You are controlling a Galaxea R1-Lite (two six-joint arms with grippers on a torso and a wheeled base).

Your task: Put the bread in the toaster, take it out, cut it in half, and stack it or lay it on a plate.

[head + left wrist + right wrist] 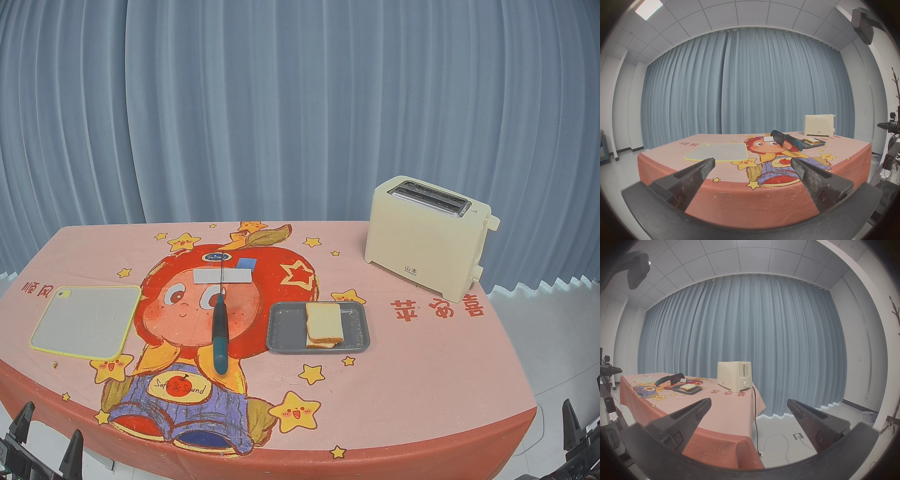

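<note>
- Found the left gripper point(752, 164) low, off the table's near left corner, fingers spread wide with nothing between them.
- Saw a grey cutting board point(86, 322) with a yellow rim lying flat on the left part of the pink tablecloth point(425, 381), bare on top.
- Noted the knife point(220, 337) just right of the board and apart from it, teal handle toward the near edge, blade standing on edge and pointing away, its far end at a small white block point(222, 275).
- Found the grey plate point(287, 328) near the table's middle, just beside the knife handle without touching it.
- Saw the bread point(324, 322) on the right half of that plate, a pale slice on top and a second piece showing under its near edge.
- Noted the cream toaster point(428, 234) at the far right of the table, well apart from the plate, both slots open upward, cord hanging off the table edge.
- Found the right gripper point(749, 404) low beyond the near right corner, fingers spread apart, holding nothing.
</note>
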